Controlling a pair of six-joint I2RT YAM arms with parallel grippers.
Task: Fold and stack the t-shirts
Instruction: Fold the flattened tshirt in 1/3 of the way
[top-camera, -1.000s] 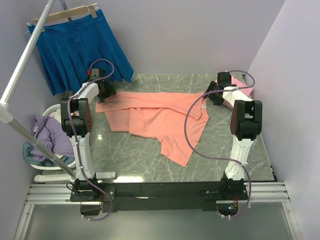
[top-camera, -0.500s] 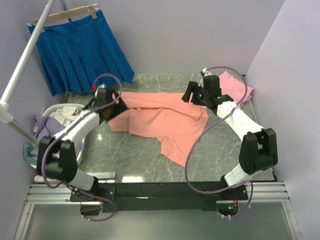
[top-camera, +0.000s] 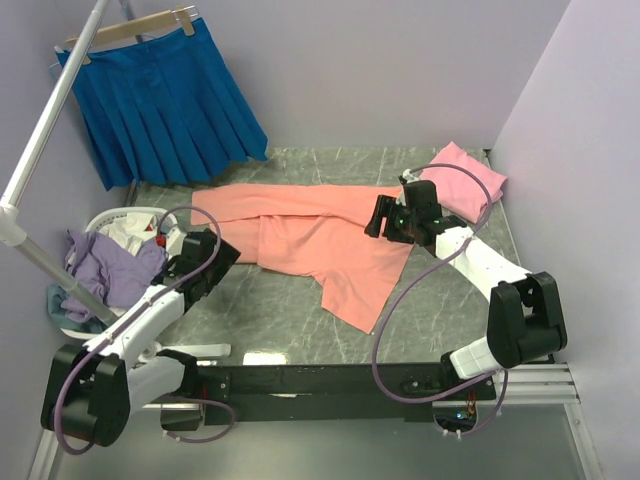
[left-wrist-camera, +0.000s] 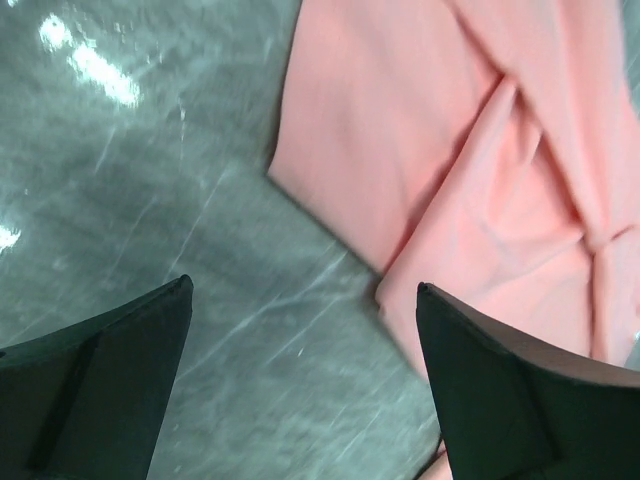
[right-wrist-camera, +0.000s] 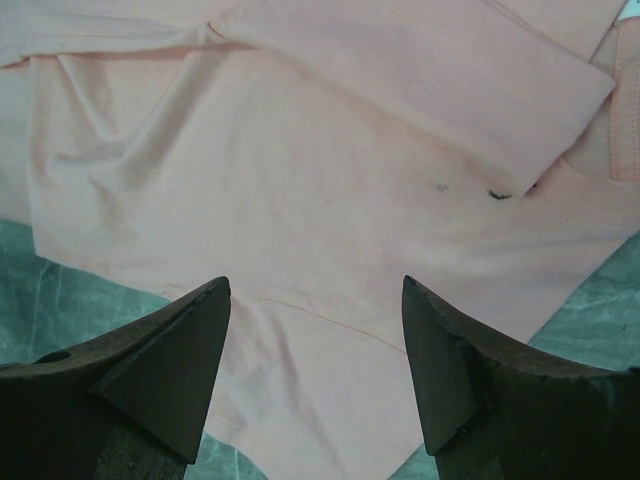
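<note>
The salmon-orange t-shirt (top-camera: 310, 235) lies crumpled and partly folded across the middle of the table, one flap hanging toward the front. The lighter pink t-shirt (top-camera: 466, 180) lies folded at the back right corner. My left gripper (top-camera: 218, 258) is open and empty, low over bare table just off the salmon shirt's left edge; in the left wrist view (left-wrist-camera: 305, 375) the shirt (left-wrist-camera: 450, 150) fills the upper right. My right gripper (top-camera: 384, 218) is open and empty above the shirt's right part; the right wrist view (right-wrist-camera: 315, 335) shows the shirt (right-wrist-camera: 300, 170) under it.
A blue pleated skirt (top-camera: 160, 95) hangs on a hanger at the back left. A white laundry basket (top-camera: 100, 262) with purple clothes stands left of the table, beside a slanted metal pole (top-camera: 45, 140). The grey marble table (top-camera: 270, 320) shows in front of the shirt.
Both grippers have left the shirt's far corners. The left arm has swung back to the near left. The right gripper has moved left and forward over the shirt, uncovering the pink shirt.
</note>
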